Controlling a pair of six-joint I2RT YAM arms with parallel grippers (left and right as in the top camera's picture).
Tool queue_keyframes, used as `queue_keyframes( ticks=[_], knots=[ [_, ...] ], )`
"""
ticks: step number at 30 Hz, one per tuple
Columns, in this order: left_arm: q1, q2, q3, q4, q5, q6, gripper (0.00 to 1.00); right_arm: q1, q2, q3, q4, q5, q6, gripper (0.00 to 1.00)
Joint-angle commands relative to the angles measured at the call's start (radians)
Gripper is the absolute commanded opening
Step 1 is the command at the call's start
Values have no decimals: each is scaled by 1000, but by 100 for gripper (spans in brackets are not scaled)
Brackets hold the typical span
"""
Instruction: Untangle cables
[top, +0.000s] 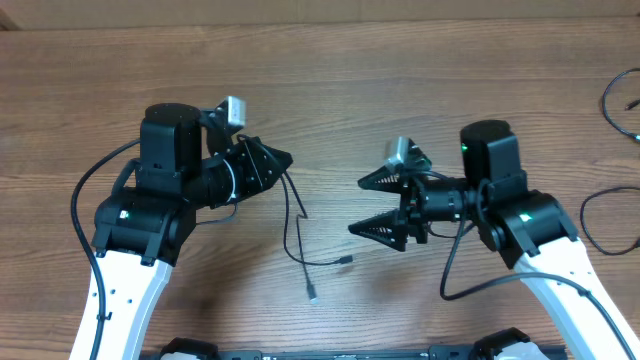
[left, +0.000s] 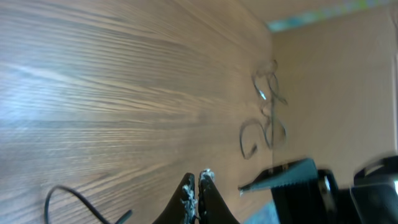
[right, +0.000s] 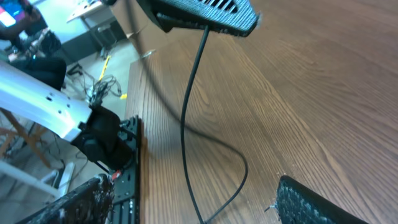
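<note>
**figure: one cable held up, the other arm ready to take a strand**

we judge the task to be in its separating step. the left gripper has its jaws together, clamped on the cable. the cable hangs from the fingertips in the air above the table. the right gripper faces it from just beside, jaws wide apart with nothing between them.

the cable is a thin black cord, far slimmer than either gripper. below the grip it bends into a slack loop between the two arms. two strands trail off in the air over the wood, one to a small plug end and the other to a second plug. we cannot tell whether these are two cords crossing or one cord held at its middle, and we see no tight knot.

the next move, as we read it, calls for the right gripper to close on one strand near its plug. it would then draw that strand sideways while the left holds firm. the cord is thin, so the jaws must be placed exactly.

further loose cords lie well apart at the table's right edge.
</note>
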Motion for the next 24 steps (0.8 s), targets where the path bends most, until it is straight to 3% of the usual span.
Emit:
queue_keyframes(
  ticks=[1,12,24],
  knots=[
    [0,-9,29,1,-96,-164,4,18,43,-9,28,-16,-61,83],
    [-63,-8,31,55,-95,-221,4,30,171,-9,282,-193,-61,88],
    [-111,-6,32,99,-99,-262,4,143,181,-9,341,-216,-54,98]
  ],
)
